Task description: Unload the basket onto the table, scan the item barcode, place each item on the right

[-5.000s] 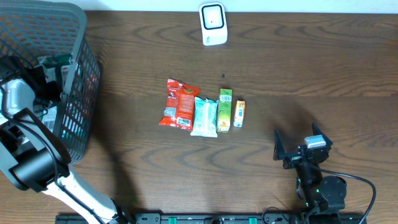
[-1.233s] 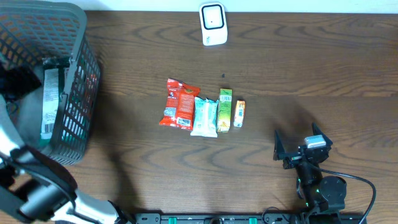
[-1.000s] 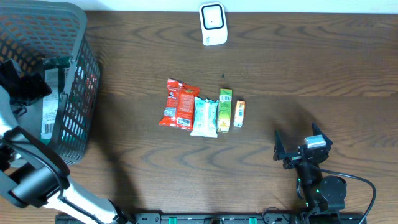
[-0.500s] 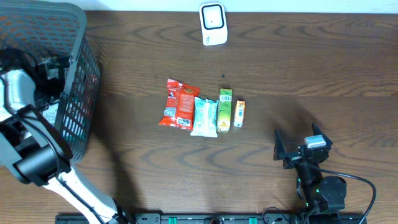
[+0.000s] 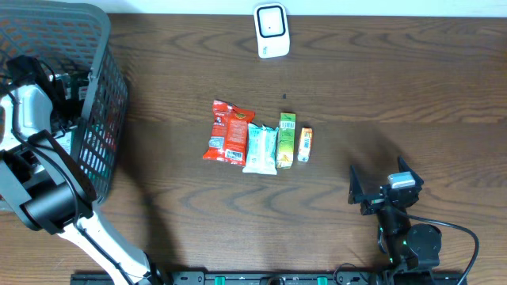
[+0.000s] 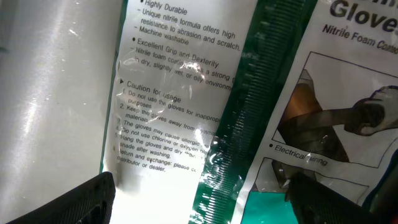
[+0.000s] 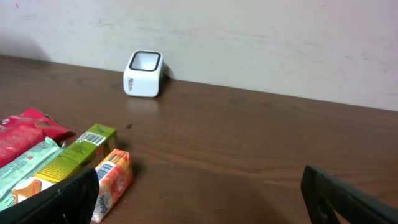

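Observation:
My left gripper [image 5: 70, 85] reaches down into the grey mesh basket [image 5: 103, 47] at the table's left. In the left wrist view it [image 6: 202, 200] stands open close above a glossy white and green glove packet [image 6: 180, 112], one dark finger [image 6: 68, 202] on each side, gripping nothing. The white scanner [image 5: 271, 30] stands at the far edge, also in the right wrist view [image 7: 145, 73]. My right gripper [image 5: 379, 182] rests open and empty near the front right.
A row of items lies mid-table: a red packet [image 5: 228, 132], a pale teal packet [image 5: 260, 148], a green box [image 5: 286, 139] and a small orange box [image 5: 305, 145]. Barcodes show on the green box [image 7: 81, 149] and the orange box [image 7: 112, 177].
My left arm has swung about inside the basket, ending about where it began. The glove packet that stood against the basket wall a second ago now sits low. The right arm stayed still.

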Robot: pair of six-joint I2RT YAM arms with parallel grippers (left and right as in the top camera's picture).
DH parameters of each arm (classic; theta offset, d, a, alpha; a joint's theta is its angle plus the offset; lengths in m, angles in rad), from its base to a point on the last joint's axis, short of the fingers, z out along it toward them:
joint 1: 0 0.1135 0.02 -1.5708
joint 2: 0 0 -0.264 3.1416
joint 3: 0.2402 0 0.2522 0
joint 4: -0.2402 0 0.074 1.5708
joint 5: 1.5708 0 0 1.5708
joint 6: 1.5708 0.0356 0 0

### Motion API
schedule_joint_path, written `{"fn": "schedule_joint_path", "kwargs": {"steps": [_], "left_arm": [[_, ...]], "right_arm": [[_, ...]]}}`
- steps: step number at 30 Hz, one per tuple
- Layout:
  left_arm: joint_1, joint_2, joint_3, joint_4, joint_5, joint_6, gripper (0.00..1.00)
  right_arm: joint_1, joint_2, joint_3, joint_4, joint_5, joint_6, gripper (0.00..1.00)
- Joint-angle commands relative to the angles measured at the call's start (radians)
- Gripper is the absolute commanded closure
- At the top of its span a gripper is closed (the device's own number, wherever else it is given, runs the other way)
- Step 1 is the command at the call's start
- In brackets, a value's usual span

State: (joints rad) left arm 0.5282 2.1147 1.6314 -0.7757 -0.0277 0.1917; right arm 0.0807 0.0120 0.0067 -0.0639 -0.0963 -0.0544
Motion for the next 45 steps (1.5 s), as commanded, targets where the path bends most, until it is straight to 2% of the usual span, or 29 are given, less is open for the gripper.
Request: {"fn": "schedule_joint_path", "kwargs": {"steps": [1, 10, 16, 35, 42, 45], "left_arm": [[0.006, -0.022, 0.018, 0.003, -0.037, 0.019, 0.10], [0.047, -0.022, 0.013, 0.011, 0.005, 0.026, 0.09], [0.098, -0.022, 0.010, 0.016, 0.175, 0.068, 0.06], [0.132, -0.022, -0.147, 0.079, 0.193, 0.049, 0.08], [0.132, -0.024, -0.146, 0.078, 0.385, 0.047, 0.36], [0.132, -0.024, -0.146, 0.077, 0.387, 0.047, 0.60]], "right_arm": [[-0.004, -0.004, -0.001, -0.004, 0.005, 0.013, 0.01], [-0.004, -0.004, -0.001, -0.004, 0.005, 0.013, 0.01], [-0.004, -0.004, -0.001, -0.004, 0.005, 0.013, 0.01], [-0.004, -0.004, -0.001, -0.004, 0.005, 0.013, 0.01], [-0.004, -0.004, -0.001, -0.004, 0.005, 0.013, 0.01], [-0.004, -0.004, -0.001, -0.004, 0.005, 0.013, 0.01]]}}
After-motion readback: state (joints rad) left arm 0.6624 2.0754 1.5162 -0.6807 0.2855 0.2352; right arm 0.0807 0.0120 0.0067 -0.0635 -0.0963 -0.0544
